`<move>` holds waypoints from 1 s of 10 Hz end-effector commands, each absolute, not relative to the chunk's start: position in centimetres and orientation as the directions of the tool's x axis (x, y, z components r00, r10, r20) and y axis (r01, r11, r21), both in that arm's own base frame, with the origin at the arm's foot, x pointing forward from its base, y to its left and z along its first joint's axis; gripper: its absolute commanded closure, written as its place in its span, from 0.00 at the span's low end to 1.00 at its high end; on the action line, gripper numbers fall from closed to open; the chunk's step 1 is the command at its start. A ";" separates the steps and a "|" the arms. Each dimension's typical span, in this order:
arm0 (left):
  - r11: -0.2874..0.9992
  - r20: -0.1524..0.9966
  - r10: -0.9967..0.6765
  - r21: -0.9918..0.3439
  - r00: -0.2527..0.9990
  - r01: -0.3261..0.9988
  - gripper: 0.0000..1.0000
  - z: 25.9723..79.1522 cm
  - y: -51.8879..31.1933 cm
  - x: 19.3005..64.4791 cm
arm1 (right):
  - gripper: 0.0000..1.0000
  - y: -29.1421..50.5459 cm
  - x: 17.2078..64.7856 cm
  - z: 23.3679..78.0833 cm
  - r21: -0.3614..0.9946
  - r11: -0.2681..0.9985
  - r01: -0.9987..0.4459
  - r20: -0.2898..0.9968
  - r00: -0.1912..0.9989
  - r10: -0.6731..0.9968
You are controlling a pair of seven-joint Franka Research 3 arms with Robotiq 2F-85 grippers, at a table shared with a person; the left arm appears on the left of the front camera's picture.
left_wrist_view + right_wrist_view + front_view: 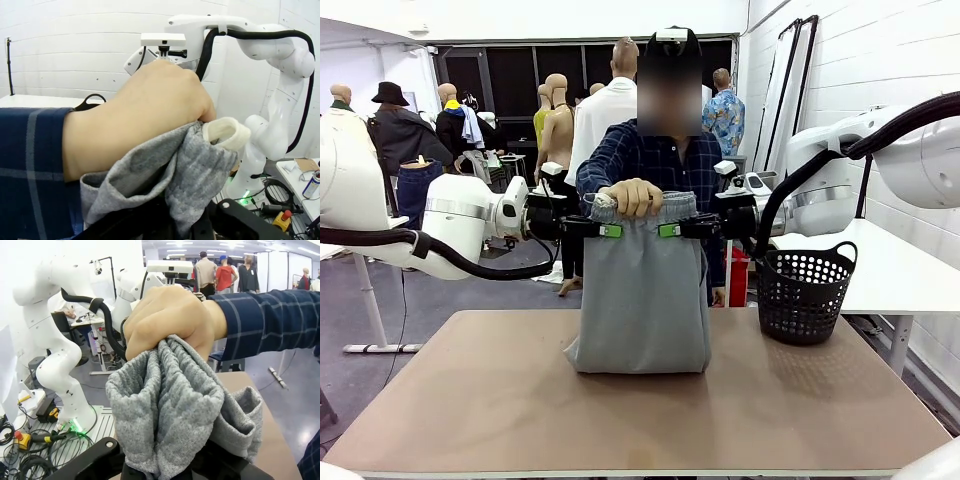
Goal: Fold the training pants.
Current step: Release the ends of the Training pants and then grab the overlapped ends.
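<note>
The light grey training pants (640,290) hang above the table, their lower end resting folded on the top. My left gripper (604,230) is shut on the waistband's left side, and my right gripper (672,230) is shut on its right side. A person's hand (632,196) clutches the waistband's middle between them. In the left wrist view that hand (145,115) bunches the grey fabric (185,175) and the white drawstring end (227,132). The right wrist view has the hand (170,320) over gathered cloth (170,415) that covers my fingers.
A black perforated basket (803,293) stands at the table's right rear. The brown table (500,400) has bare room left and in front of the pants. A white table (885,265) lies beyond at the right.
</note>
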State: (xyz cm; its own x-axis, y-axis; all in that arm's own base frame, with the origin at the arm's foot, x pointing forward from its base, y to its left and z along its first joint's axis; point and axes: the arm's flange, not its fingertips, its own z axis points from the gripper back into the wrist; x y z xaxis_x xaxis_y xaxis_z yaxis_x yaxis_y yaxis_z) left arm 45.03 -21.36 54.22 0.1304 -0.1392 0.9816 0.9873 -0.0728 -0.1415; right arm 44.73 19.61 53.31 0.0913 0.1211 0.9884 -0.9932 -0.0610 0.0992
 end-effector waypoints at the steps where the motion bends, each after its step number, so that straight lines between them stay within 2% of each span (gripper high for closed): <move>1: -0.112 0.981 -0.157 -0.134 0.115 0.985 0.46 54.5 -21.2 45.3 | 0.51 19.5 44.5 53.4 0.130 -0.082 -0.988 0.984 0.118 0.133; 3: -0.115 0.981 -0.154 -0.135 0.117 0.984 0.07 54.5 -21.2 45.3 | 0.11 19.5 44.5 53.4 0.137 -0.086 -0.987 0.982 0.124 0.141; 4: -0.114 0.981 -0.155 -0.134 0.116 0.984 0.00 54.5 -21.1 45.3 | 0.00 19.6 44.5 53.3 0.138 -0.086 -0.987 0.982 0.125 0.144; 10: -0.094 0.984 -0.142 -0.121 0.107 0.988 0.00 54.6 -20.8 45.1 | 0.00 19.5 44.2 53.4 0.138 -0.082 -0.987 0.980 0.124 0.157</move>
